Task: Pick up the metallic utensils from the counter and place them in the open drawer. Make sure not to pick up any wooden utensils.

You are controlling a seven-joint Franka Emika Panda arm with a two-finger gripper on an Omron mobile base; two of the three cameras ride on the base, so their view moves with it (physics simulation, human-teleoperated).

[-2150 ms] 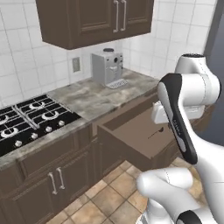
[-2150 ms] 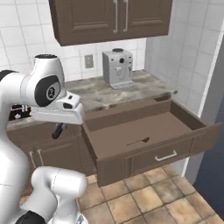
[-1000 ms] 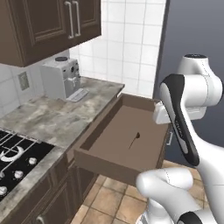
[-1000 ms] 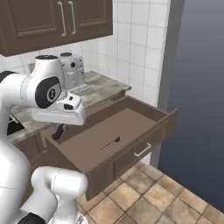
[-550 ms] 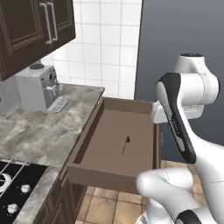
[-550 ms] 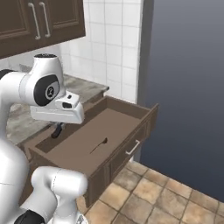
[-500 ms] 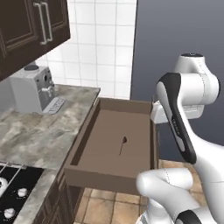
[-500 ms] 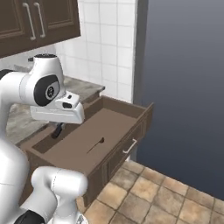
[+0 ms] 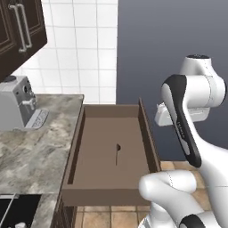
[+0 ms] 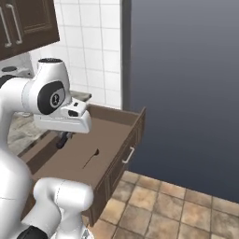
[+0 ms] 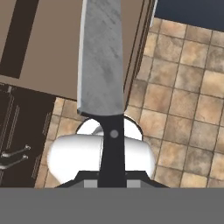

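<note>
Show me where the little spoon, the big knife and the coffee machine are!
spoon (image 9: 118, 146): left base view, on its round bowl.
knife (image 11: 100, 61): hand view, middle of the blade.
coffee machine (image 9: 15, 103): left base view, its grey front.

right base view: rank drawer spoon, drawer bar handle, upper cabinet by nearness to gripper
From the gripper:
1. Small dark grey metal spoon, on the drawer floor.
2. Slim silver bar handle, drawer front.
3. Dark brown upper cabinet, high left.
</note>
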